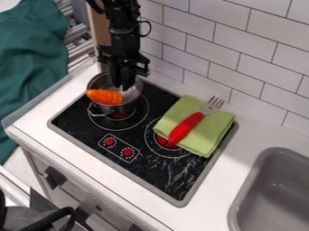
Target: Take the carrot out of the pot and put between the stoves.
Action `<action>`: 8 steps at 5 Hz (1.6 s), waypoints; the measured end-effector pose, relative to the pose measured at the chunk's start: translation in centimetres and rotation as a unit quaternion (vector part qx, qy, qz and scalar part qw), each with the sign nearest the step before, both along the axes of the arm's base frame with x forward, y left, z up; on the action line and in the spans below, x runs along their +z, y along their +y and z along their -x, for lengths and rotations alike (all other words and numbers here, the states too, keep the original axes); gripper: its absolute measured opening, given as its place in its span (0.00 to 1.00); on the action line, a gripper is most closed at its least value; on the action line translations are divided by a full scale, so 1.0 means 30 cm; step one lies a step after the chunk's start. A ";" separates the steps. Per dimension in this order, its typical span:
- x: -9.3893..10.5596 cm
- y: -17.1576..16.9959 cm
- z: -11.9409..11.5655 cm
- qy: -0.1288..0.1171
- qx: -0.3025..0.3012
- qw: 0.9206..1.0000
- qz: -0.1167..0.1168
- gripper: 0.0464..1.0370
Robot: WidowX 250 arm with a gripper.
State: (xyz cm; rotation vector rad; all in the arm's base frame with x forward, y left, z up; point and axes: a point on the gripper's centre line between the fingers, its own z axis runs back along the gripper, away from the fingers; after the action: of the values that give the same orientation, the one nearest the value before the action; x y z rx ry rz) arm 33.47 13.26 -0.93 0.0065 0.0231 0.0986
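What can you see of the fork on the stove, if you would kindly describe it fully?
The fork has a thick, bright red handle and a grey, metallic-looking head with tines. It lies slantwise across the green cloth, tines toward the tiled wall and poking past the cloth's far edge. The handle reaches the near edge; whether its end touches the stove is unclear.

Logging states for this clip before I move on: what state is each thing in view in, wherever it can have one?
Gripper: lowered at the pot, beside the carrot.
Carrot: in the pot, not yet between the stoves.
Pot: upright, uncovered, on a burner.
Fork: lying on the cloth, tines toward the tiled wall.
Cloth: laid partly over the other burner.
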 end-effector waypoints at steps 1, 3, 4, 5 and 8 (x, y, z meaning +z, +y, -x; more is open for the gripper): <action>0.079 -0.028 -0.044 -0.037 -0.009 0.999 -0.018 0.01; 0.137 -0.044 -0.043 -0.075 0.001 0.997 -0.017 0.17; 0.122 0.021 0.000 -0.072 0.032 0.997 -0.011 0.42; 0.120 0.097 0.033 -0.074 0.056 0.996 -0.009 0.74; 0.020 0.132 0.070 -0.030 0.021 0.999 0.016 0.97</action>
State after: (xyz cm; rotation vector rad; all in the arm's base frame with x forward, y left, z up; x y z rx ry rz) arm 31.38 17.21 -0.33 -0.0291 -0.0353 0.1395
